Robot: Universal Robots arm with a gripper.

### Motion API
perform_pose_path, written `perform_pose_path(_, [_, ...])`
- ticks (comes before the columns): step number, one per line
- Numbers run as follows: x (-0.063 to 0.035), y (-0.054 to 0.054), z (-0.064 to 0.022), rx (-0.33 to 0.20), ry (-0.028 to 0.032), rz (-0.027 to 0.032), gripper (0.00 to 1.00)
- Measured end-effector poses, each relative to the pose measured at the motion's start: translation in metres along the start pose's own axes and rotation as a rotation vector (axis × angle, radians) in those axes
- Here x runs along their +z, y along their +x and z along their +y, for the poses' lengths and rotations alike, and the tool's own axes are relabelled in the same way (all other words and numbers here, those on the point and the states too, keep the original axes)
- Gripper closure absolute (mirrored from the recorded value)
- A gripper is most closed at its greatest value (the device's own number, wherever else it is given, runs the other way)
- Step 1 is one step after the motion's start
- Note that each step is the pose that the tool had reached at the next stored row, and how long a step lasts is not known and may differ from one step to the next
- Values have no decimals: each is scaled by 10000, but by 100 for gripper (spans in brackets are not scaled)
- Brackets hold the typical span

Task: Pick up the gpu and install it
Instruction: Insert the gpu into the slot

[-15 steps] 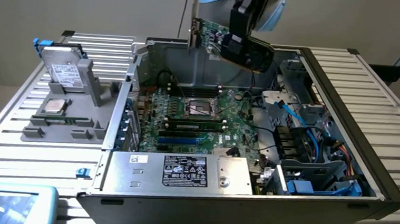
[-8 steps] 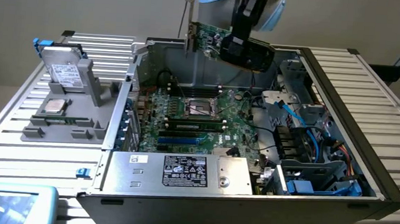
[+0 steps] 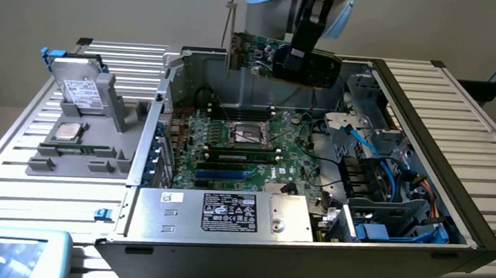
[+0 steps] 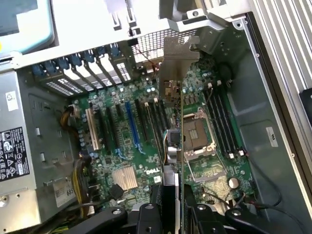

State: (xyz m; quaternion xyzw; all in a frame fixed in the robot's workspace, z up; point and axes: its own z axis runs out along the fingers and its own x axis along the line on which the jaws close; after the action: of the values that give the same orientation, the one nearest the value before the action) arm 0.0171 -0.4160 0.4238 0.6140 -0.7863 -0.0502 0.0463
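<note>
— What sits on the exterior view's left?
— A grey tray (image 3: 71, 159) on the bench (image 3: 19, 162), with a silver drive (image 3: 83, 93) leaning in it.
— And the gpu?
— My gripper (image 3: 296, 50) is pinching the gpu (image 3: 256, 53). It hangs on edge in the air above the open computer case (image 3: 265, 271), over the motherboard (image 3: 256, 146).

Gpu (image 3: 256, 53): green circuit board, semi-gloss, with a bare silver metal bracket (image 4: 178, 61). Claw (image 4: 178, 197): matt black, smooth. Computer case (image 3: 265, 271): dull grey sheet metal. Counter (image 3: 460, 108): ribbed, pale metal with a satin sheen.
</note>
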Motion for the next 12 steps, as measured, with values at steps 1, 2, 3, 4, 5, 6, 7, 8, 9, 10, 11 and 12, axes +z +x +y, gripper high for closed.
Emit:
perform_pose_path(1, [0,0,0,-180,9,25,72])
perform_pose_path(2, [0,0,0,-350,20,52,72])
perform_pose_path(3, [0,0,0,-524,33,81,72])
perform_pose_path(4, [1,0,0,-687,55,111,72])
perform_pose_path(5, [1,0,0,-822,79,134,72])
perform_pose_path(6, [2,0,0,-961,113,159,72])
perform_pose_path(7, [2,0,0,-1093,150,183,72])
perform_pose_path(8, [2,0,0,-1219,195,208,72])
perform_pose_path(9, [3,0,0,-1337,240,235,72])
perform_pose_path(10, [4,0,0,-1455,275,282,72])
perform_pose_path(11, [5,0,-1,-1575,310,331,72])
perform_pose_path(12, [6,0,-1,-1695,339,384,72])
